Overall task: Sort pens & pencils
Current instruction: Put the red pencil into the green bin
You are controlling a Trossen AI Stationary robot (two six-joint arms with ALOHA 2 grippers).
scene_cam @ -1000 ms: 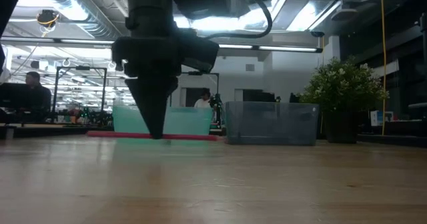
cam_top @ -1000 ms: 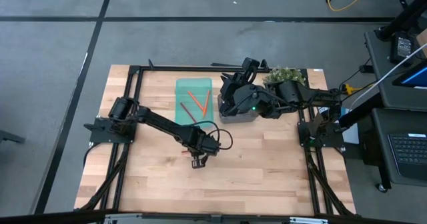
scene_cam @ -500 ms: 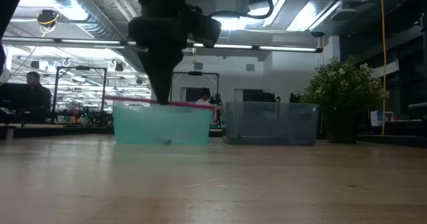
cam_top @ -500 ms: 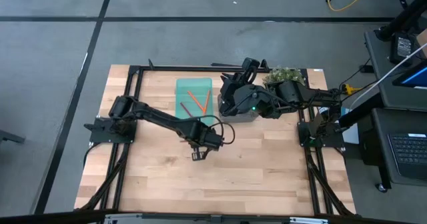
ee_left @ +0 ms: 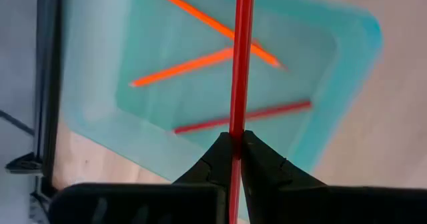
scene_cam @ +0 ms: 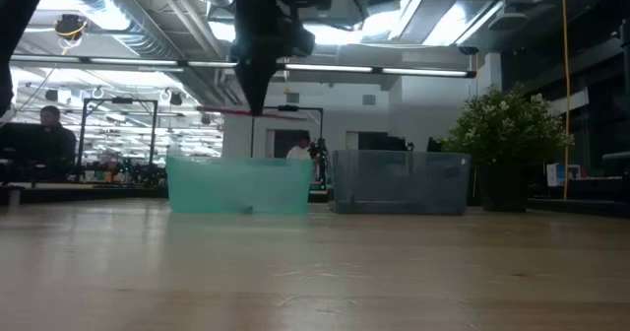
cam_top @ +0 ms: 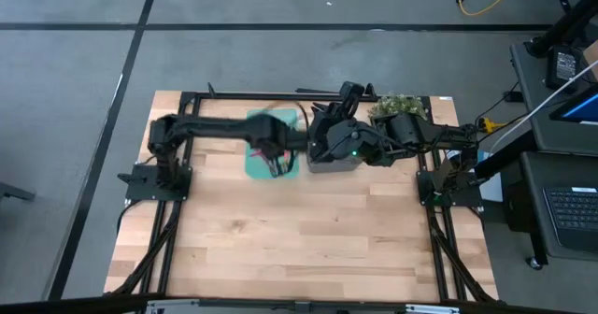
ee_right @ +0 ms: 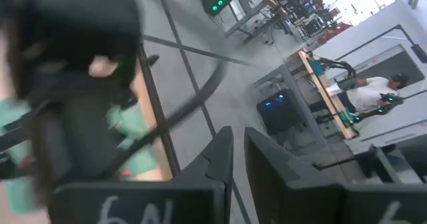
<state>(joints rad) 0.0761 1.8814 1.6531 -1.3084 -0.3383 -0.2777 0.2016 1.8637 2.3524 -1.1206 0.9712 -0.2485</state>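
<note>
Delivery of a red pencil [ee_left: 240, 64] is the step in hand: the left gripper [ee_left: 235, 139] is clamped on it, fingers pinched tight around the shaft, and hangs above the teal bin [ee_left: 347, 84] at the far side of the table [cam_top: 308, 239]. In the left wrist view the carried pencil crosses over three others lying on the bin floor, two orange pencils [ee_left: 200, 21] forming a rough V and one dark-red pencil [ee_left: 247, 116] beneath them. The low view shows the pencil as a thin red line [scene_cam: 221, 110] held level and well above the bin's rim. By my judgement the next move calls for lowering toward the bin and releasing so the pencil drops inside rather than bridging a wall or rolling out. The right gripper [ee_right: 237, 159] rests nearly closed and empty over the grey bin [scene_cam: 399, 181] beside the teal one. Motion blurs the left arm in the high view, hiding most of the teal bin. I cannot make out any black pens: the grey bin's inside is covered by the right arm, and none show on the bare wood.
</note>
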